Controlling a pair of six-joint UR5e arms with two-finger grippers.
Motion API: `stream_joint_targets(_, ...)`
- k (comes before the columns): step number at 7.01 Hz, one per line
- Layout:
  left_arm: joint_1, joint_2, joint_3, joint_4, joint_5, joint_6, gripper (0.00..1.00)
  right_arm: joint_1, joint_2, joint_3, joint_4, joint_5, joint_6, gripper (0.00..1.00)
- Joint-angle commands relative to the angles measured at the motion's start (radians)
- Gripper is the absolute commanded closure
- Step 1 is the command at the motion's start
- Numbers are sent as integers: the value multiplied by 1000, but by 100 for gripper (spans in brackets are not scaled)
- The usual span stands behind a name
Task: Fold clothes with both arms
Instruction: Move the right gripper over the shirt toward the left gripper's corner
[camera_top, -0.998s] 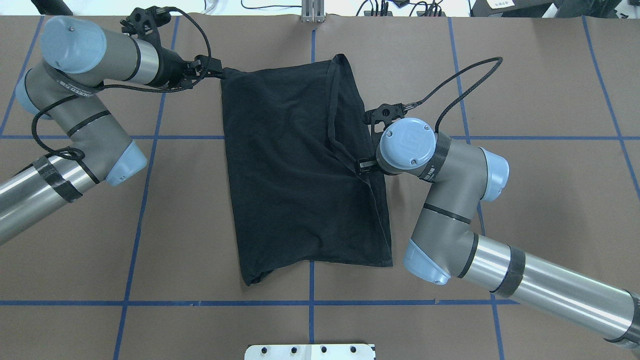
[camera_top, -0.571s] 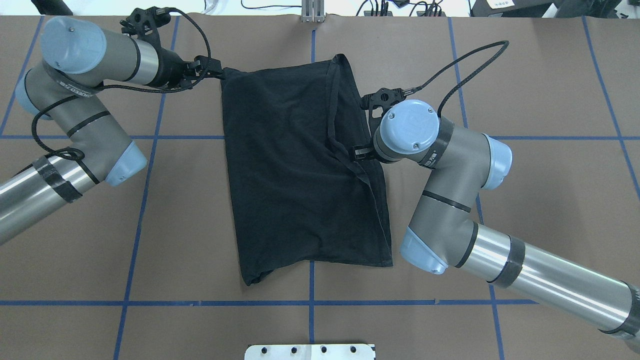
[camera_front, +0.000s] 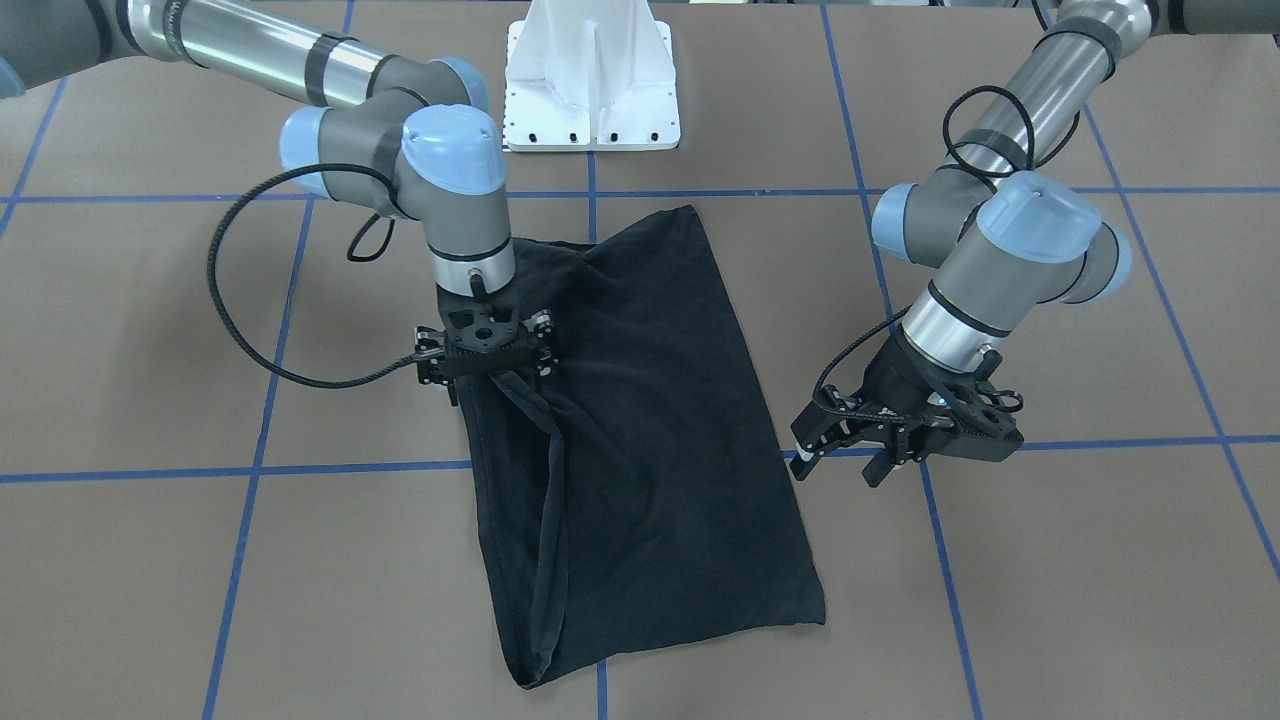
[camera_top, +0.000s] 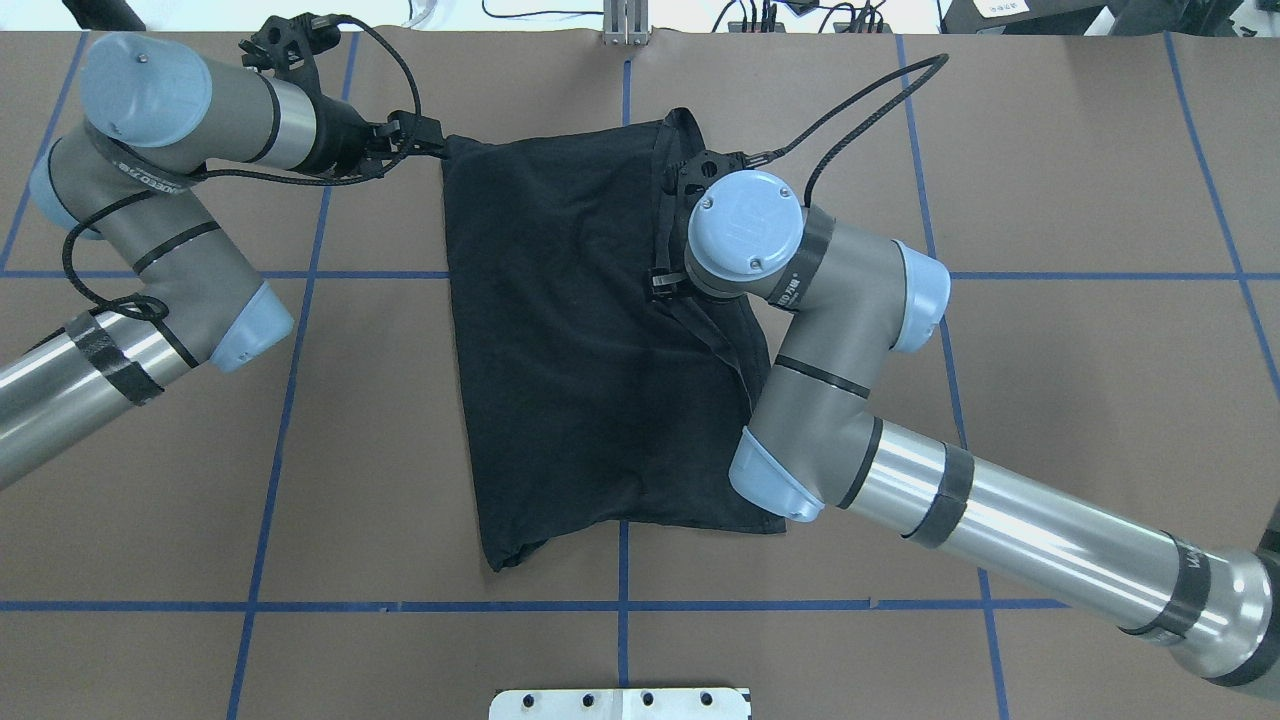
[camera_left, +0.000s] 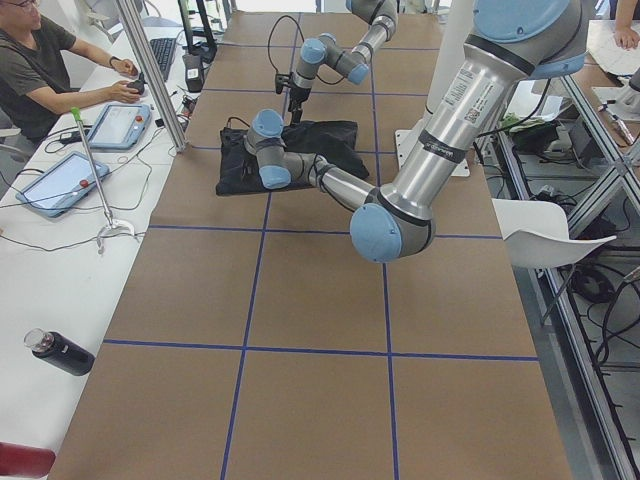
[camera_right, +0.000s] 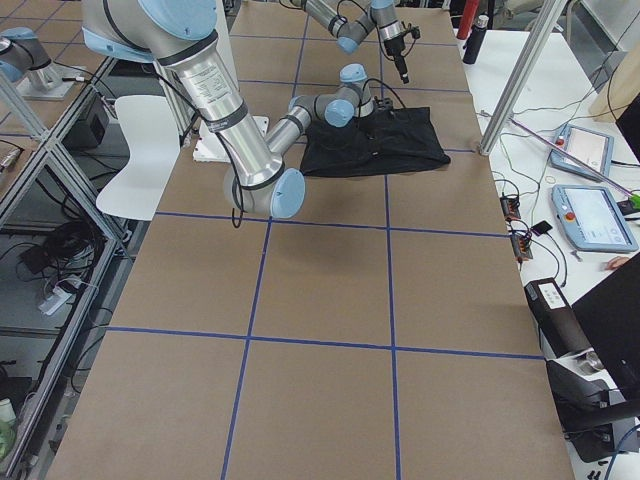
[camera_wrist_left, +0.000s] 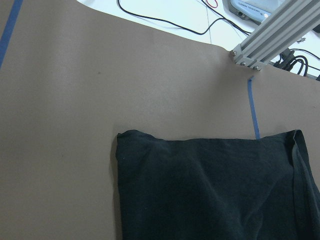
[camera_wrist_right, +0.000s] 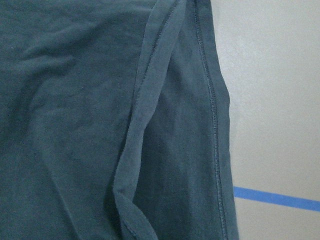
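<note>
The black T-shirt (camera_top: 560, 380) lies folded into a rough rectangle on the brown table, also in the front view (camera_front: 660, 450); its logo is hidden. My right gripper (camera_front: 487, 372) points straight down over the shirt's right part, and a ridge of fabric lies under it, but it hangs open above the shirt. In the overhead view only a bit of this gripper (camera_top: 663, 285) shows under the wrist. The right wrist view shows the raised fold of cloth (camera_wrist_right: 140, 125) close up. My left gripper (camera_front: 838, 462) hangs open and empty above the table beside the shirt's far left corner (camera_wrist_left: 122, 137).
The white pedestal base (camera_front: 590, 80) stands at the table's near edge. Blue tape lines (camera_top: 300, 274) cross the table. An aluminium post (camera_wrist_left: 270, 35) rises at the far edge. My right forearm and elbow (camera_top: 800, 450) hang over the shirt's near right corner. An operator (camera_left: 40, 60) sits at a side desk.
My right gripper has moved left and away from the robot, over the shirt. The left arm has not moved.
</note>
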Motion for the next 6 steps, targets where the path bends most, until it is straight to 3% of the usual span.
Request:
stream_joint_targets(1,1,1,0,0,0,0,0,-1,50,-89,17,-16,9,0)
stream_joint_targets(3,1,1,1,0,0,0,0,-1,74,-149,40,-27,10,0)
stream_joint_targets(4,1,1,1,0,0,0,0,-1,126,-246,86,-34,10,0)
stream_joint_targets(6,1,1,5,0,0,2,0,-1,130,-261,99,-33,9,0)
